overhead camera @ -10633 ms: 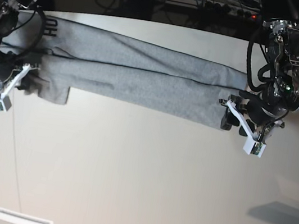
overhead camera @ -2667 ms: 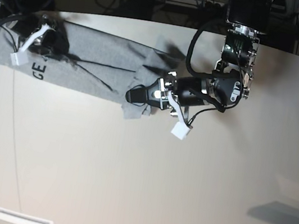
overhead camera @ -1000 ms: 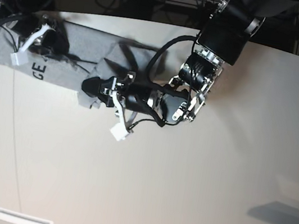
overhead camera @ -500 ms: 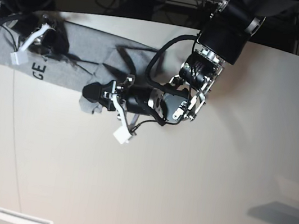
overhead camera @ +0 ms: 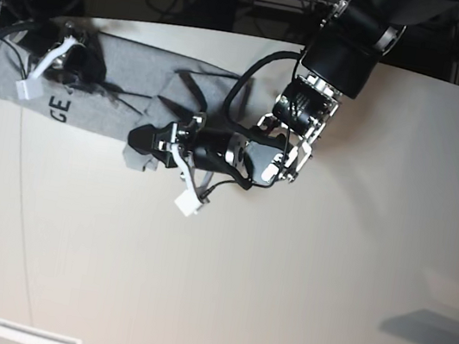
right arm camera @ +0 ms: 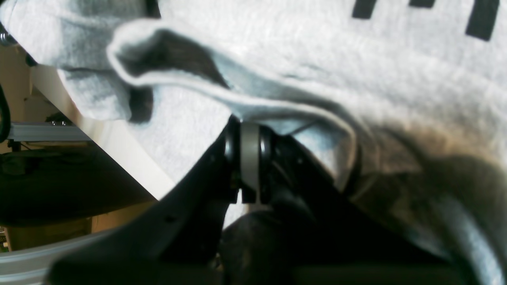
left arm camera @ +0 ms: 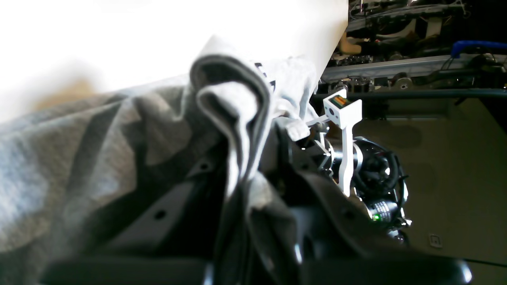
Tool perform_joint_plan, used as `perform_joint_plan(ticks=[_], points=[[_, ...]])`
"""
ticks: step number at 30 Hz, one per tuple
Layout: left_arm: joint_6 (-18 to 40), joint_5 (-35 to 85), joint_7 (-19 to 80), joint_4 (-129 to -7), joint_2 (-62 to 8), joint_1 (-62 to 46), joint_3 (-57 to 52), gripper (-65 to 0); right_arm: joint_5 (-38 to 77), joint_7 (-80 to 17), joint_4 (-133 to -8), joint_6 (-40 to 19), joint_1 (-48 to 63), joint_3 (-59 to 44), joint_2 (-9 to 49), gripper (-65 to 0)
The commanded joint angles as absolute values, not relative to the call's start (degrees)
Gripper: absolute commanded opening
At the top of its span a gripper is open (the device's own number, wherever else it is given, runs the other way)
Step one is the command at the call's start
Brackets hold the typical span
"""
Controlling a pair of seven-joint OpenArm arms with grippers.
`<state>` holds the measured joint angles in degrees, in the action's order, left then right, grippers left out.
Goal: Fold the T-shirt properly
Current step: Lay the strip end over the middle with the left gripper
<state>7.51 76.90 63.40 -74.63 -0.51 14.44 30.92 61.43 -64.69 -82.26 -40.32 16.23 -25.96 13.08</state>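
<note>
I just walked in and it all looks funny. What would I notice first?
First, the big black robot arm reaching across the pale table, its left hand pinching a folded edge of the grey T-shirt. At the far left, the right hand grips the shirt's other end, beside black letters.

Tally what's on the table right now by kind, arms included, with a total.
T-shirt: 1, grey, partly folded over itself
Robot arms over the table: 2, the left gripper and the right gripper, each with jaws shut on the shirt's fabric
Total: 3
</note>
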Motion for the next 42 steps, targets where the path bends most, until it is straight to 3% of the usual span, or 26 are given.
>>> perform_joint_plan(ticks=[1,4,7,11,18,22,26,36,42], points=[[8.2,78.5,63.0,-75.7,0.0,15.8,30.8,-57.9,59.9,-66.0,-82.6,-40.0,16.5,-26.1,13.8,-64.9],[8.3,78.5,63.0,-75.8,0.6,15.8,30.7,-50.1,59.9,-66.0,-82.6,-40.0,16.5,-26.1,13.8,-64.9],[8.6,78.6,63.0,-75.8,0.9,15.8,30.6,-48.7,59.9,-66.0,-82.6,-40.0,16.5,-26.1,13.8,-64.9],[15.0,78.6,63.0,-75.6,1.7,15.9,30.6,-48.5,59.9,-66.0,-82.6,-40.0,16.5,-26.1,13.8,-64.9],[15.6,78.5,63.0,-75.4,3.8,16.7,30.6,-48.2,59.9,-66.0,-82.6,-40.0,16.5,-26.1,13.8,-64.9],[18.8,78.6,63.1,-75.7,4.6,18.0,30.6,-43.5,59.9,-66.0,-82.6,-40.0,16.5,-26.1,13.8,-64.9],[19.5,81.2,63.4,-75.8,4.2,18.0,28.0,-43.5,59.9,-66.0,-82.6,-40.0,16.5,-26.1,13.8,-64.9],[19.5,81.5,64.6,-80.7,-5.6,16.3,28.1,-43.8,59.9,-66.0,-82.6,-40.0,16.6,-26.1,13.8,-64.9],[19.5,81.4,64.7,-82.3,-5.8,14.3,28.3,-45.0,59.9,-66.0,-82.6,-40.0,16.6,-26.1,13.7,-64.9]])
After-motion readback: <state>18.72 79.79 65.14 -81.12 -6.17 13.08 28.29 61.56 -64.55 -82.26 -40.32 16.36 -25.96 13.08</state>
